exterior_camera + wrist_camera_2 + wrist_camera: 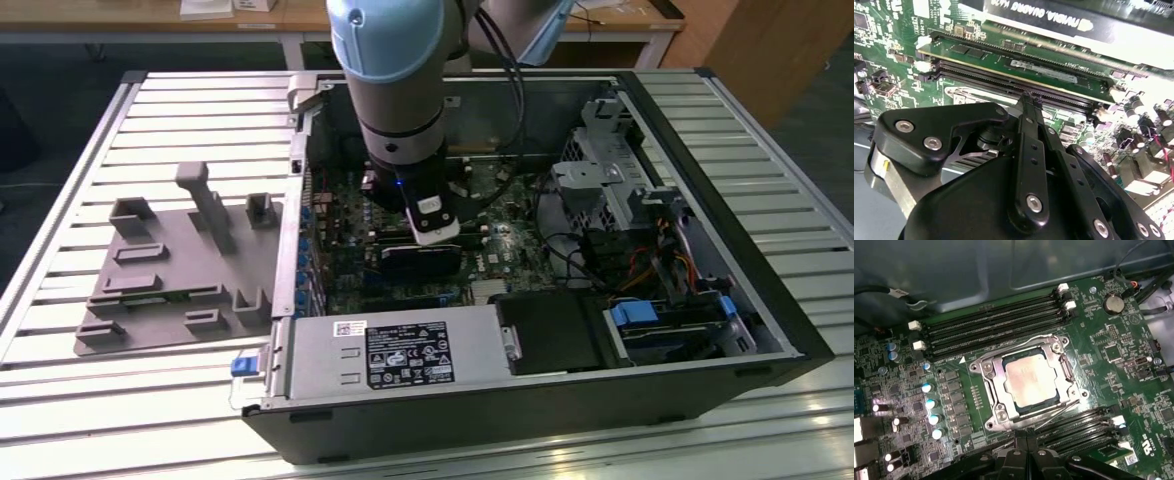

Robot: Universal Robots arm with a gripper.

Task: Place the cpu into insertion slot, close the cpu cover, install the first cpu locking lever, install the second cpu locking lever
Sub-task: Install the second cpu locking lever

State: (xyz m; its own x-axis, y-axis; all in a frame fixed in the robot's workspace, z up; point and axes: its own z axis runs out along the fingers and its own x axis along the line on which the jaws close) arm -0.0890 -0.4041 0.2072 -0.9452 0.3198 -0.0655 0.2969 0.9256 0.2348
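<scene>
Seated already: the cpu [1030,381] in the insertion slot [1004,416], the cpu cover [995,381] folded flat around it to pin the chip. Clenched and grasping nothing — the hand [1029,97], fingertips pressed together just above the board [959,400], likely to push rather than pinch.

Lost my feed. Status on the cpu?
Gripper shut, empty, above board. Cpu seated in insertion slot, cpu cover down. Nothing blocking.

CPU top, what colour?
Pale silvery-beige metal; the CPU shows best in the first wrist view, sitting under its cover.
</scene>
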